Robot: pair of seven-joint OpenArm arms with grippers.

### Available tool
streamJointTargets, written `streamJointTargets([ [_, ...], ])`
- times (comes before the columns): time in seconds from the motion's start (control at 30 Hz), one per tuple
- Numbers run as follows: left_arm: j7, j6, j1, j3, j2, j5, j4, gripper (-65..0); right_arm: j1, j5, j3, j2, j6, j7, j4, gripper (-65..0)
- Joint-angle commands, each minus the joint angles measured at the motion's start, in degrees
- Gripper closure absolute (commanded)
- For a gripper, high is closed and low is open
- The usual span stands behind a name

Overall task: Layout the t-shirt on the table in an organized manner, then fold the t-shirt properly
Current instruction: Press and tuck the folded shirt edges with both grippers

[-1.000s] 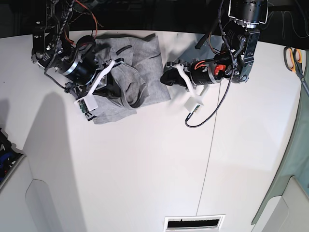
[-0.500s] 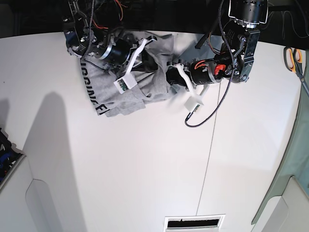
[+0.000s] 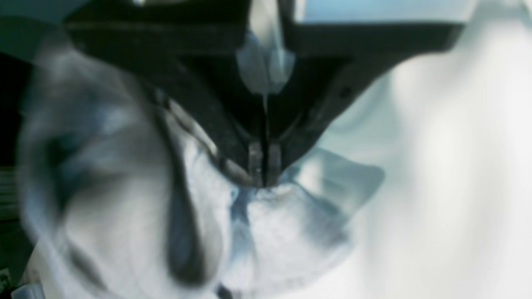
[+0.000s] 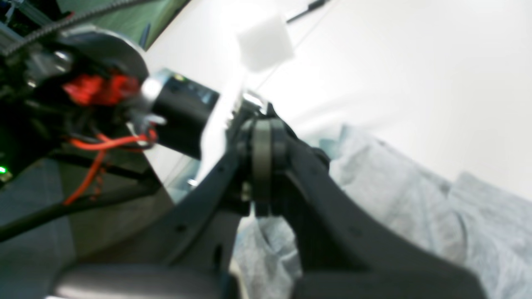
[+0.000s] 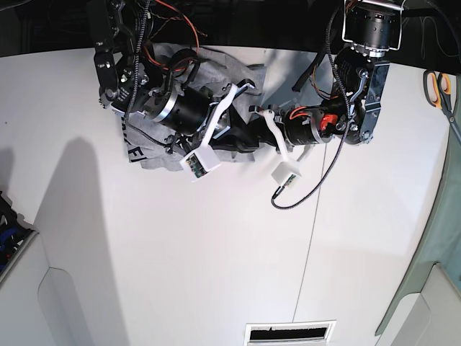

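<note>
The light grey t-shirt [image 5: 216, 66] lies bunched at the far edge of the white table [image 5: 216, 252], with part of its black lettering band [image 5: 134, 150] showing at the left. My right gripper [image 5: 239, 128] reaches across the heap from the left. In the right wrist view the gripper [image 4: 262, 207] is shut, with grey t-shirt fabric [image 4: 374, 174] beyond the tips. My left gripper [image 5: 252, 133] comes in from the right and almost meets it. In the left wrist view the gripper [image 3: 262, 180] is shut on a fold of the t-shirt [image 3: 286, 232].
Scissors [image 5: 441, 88] lie at the far right. A pale green cloth [image 5: 439, 238] hangs along the right edge. A thin dark seam [image 5: 310, 245] crosses the table. A slotted vent [image 5: 289, 332] sits at the near edge. A black cable [image 5: 302, 194] loops below the left arm.
My right arm has swung right across the shirt until its gripper sits next to the left gripper. The shirt has bunched up more between them. The left arm has shifted slightly.
</note>
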Motion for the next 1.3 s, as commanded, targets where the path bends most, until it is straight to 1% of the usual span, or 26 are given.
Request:
streamJointTargets([
  [0.0,-0.09,-0.61,-1.53,-0.02,-0.20,-1.27,2.08,0.0,0.96,0.74,1.14,-0.31,0.35,0.92,1.16,0.0],
  [0.1,1.05,-0.61,-2.21,-0.17,-1.20,-1.29,5.86,0.0,2.47,0.72,5.14,-0.28,0.35,0.90,1.14,0.0],
  [0.2,1.11,-0.59,-2.14,-0.17,-4.13,-1.60,9.90,0.0,4.07,0.24,10.03,-0.15,0.33,0.94,1.11,0.0],
  [0.23,1.66,-0.59,-2.10,-0.17,-5.22,-2.58,11.04,0.0,4.63,-0.42,11.47,0.22,0.15,0.96,1.01,0.0],
  [0.27,2.69,-0.59,-2.10,-0.17,-6.29,-4.52,12.17,0.0,5.20,-1.31,12.74,0.63,0.02,1.18,0.76,0.0],
  [0.33,5.14,-1.16,-2.08,-0.15,-8.04,-10.47,14.49,0.0,6.58,-2.71,14.97,2.10,-0.42,2.05,-0.68,0.0],
  [0.37,6.54,-3.39,-2.08,-0.15,-8.50,-13.05,15.69,0.0,7.50,-2.71,15.85,3.04,-0.57,2.29,-2.12,0.0],
  [0.4,8.04,-3.93,-1.92,-0.09,-8.66,-15.50,16.74,0.0,8.57,-2.69,16.48,4.02,-0.70,2.71,-4.02,0.0],
  [0.53,13.40,-3.93,1.42,2.27,-8.57,-25.55,18.47,0.0,13.05,-2.62,17.03,6.84,-0.66,4.96,-13.94,0.0],
  [0.57,13.94,-3.93,2.99,3.63,-8.55,-26.91,19.12,0.0,14.21,-2.27,17.03,7.10,-0.63,4.98,-16.44,0.0],
  [0.6,13.92,-3.93,4.72,5.33,-8.55,-27.02,20.00,0.0,15.21,-2.14,17.03,7.15,-0.63,4.98,-18.80,0.0],
  [0.73,12.85,-3.93,9.51,13.27,-8.41,-24.41,21.70,0.0,19.41,-1.16,15.89,6.97,-0.39,5.03,-26.75,0.0],
  [0.8,9.09,-3.93,11.08,17.07,-8.41,-19.67,21.64,0.0,20.96,-0.63,14.49,6.95,-0.33,5.03,-29.75,0.0],
  [0.9,1.51,-3.93,12.66,20.96,-8.41,-10.34,20.55,0.0,21.38,-0.59,11.93,6.97,-0.20,5.01,-32.00,0.0],
  [0.93,-0.04,-3.93,12.66,21.55,-8.41,-8.41,19.65,0.0,21.35,-0.76,11.02,6.97,-0.20,4.94,-32.59,0.0],
  [1.0,-1.68,-3.93,11.98,21.68,-8.37,-6.45,16.98,0.0,21.33,-0.81,9.42,6.97,-0.20,4.92,-33.51,0.0],
  [1.07,-2.01,-3.93,10.51,21.64,-8.20,-5.84,13.84,0.0,21.22,-0.81,8.46,6.97,-0.20,4.85,-33.62,0.0],
  [1.27,-2.10,-3.93,4.33,21.62,-6.32,-4.81,4.46,0.0,21.18,-0.85,8.41,7.02,-0.22,4.74,-33.62,0.0],
])
